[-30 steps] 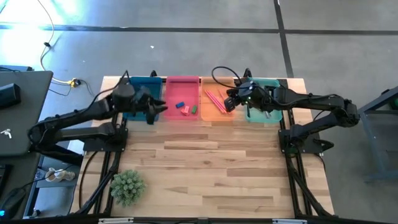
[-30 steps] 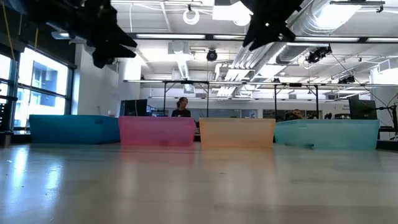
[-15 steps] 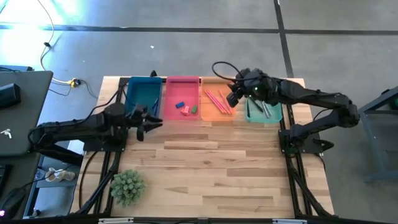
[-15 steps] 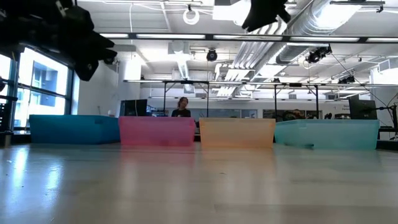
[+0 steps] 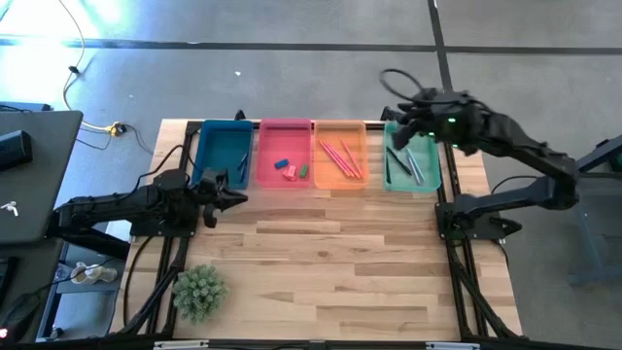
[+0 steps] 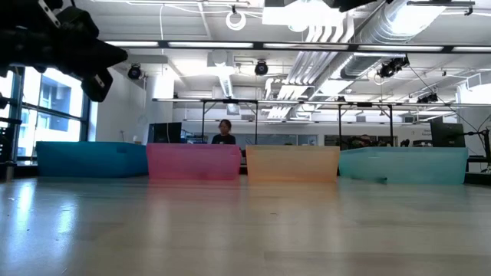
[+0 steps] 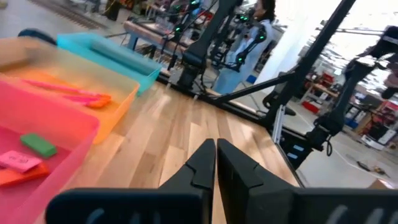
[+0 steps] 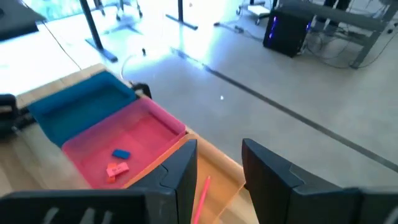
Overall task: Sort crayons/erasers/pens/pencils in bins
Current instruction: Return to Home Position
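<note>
Erasers [image 5: 290, 172] lie in the pink bin [image 5: 285, 124] between the closed left end effector [image 5: 231, 192] and parted right end effector [image 5: 398, 123].

We can't see inside the pink bin [image 6: 193, 162] at table height; its wall blocks it. Blue bin [image 5: 222, 146] beside it: contents too small to tell.

Inside the pink bin [image 5: 285, 136] are lying a blue eraser [image 8: 121, 154], a red-orange eraser [image 8: 116, 168], a green eraser [image 7: 38, 144] and a paler pink eraser [image 7: 18, 160]. Toward the dark left arm [image 5: 117, 206] from it, the blue bin [image 5: 219, 146] is sitting. On its other side are sitting the orange bin [image 5: 340, 129], holding pink sticks [image 5: 340, 158], then the teal-green bin [image 5: 431, 170], all on the pale plank-striped table [image 5: 321, 262].
</note>
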Available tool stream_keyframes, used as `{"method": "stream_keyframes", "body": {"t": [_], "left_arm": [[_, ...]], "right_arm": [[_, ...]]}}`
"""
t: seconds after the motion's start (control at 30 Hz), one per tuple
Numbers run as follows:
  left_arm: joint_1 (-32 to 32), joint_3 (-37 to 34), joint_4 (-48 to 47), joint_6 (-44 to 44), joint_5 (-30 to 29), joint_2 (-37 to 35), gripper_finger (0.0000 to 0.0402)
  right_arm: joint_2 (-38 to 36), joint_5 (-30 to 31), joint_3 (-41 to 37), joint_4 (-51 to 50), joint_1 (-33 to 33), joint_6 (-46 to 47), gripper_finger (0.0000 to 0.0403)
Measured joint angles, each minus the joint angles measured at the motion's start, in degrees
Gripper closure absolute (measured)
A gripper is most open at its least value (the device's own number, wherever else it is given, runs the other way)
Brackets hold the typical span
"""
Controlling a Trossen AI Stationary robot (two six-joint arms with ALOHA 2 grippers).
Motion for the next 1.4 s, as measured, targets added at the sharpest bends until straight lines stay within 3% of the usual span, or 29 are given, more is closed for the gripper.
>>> {"method": "stream_keyframes", "body": {"t": [0.43,0.7,0.93,1.13,1.4], "left_arm": [[0.0,0.0,0.2,7.5,1.9,-1.3,0.0401],[0.1,0.0,0.2,10.4,1.9,-1.3,0.04],[0.1,0.0,0.2,11.5,1.4,-1.3,0.0398],[0.1,0.0,0.1,13.4,1.2,-1.3,0.0398],[0.1,0.1,-1.3,12.4,1.2,-1.3,0.0398]], "right_arm": [[-12.1,3.2,-1.9,-8.9,0.2,6.3,0.0284],[-24.5,2.5,-23.8,5.8,1.0,11.9,0.0284],[-36.0,-5.6,-39.6,18.7,1.0,16.8,0.0284],[-42.9,-9.9,-49.7,24.3,1.0,19.8,0.0284],[-47.5,-9.6,-58.5,25.4,1.0,19.8,0.0284]]}}
